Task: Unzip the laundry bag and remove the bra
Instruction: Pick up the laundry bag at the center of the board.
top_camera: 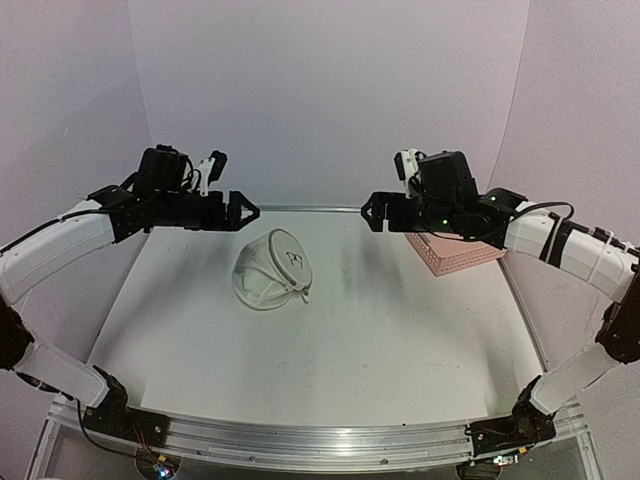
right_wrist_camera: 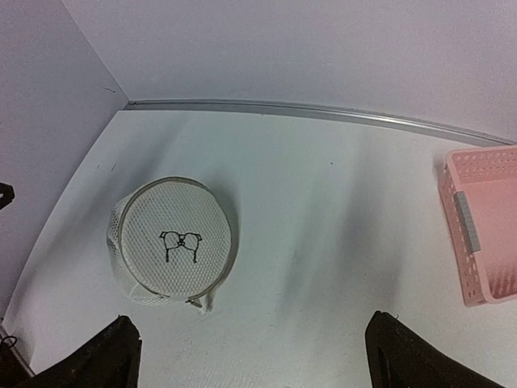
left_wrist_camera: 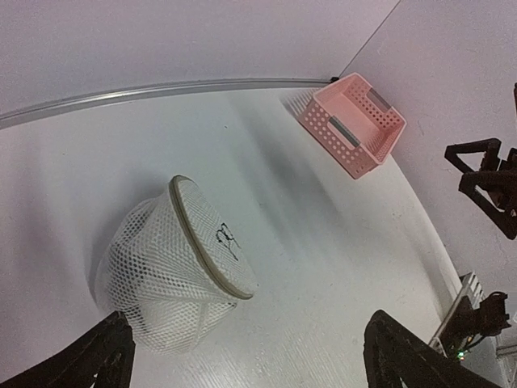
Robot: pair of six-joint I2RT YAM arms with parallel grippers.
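Overhead and wrist views at the approach to the unzipping step. The laundry bag [top_camera: 271,271] lies on the desk [top_camera: 400,340] left of centre and toward the far edge. It is tipped on its side, so that one stiff circular rim, bearing the black bra drawing [right_wrist_camera: 179,244], faces the right arm, while the mesh wall bulges toward the left arm. The left hand [top_camera: 245,211] and the right hand [top_camera: 368,212] hang raised over the far half of the desk, facing one another, neither touching the bag. Each has its fingers spread wide and holds nothing. A small pale tab [right_wrist_camera: 202,305], probably the zipper pull, projects from the near lower edge of the rim; the seam itself is too fine to trace in these views. The bra cannot be made out: pale material may lie behind the mesh, but whether it is the garment cannot be told. The bag appears closed, so the task is judged to be at its start. To do this step well, one hand should pinch the rim or mesh just beside the tab, anchoring the light pouch, while the other takes the tab squarely and draws it along the curve of the rim, not straight across. Without the anchor the bag would likely slide or roll with the pull. The pink basket [top_camera: 455,252] stands at the far right, beneath the right arm.
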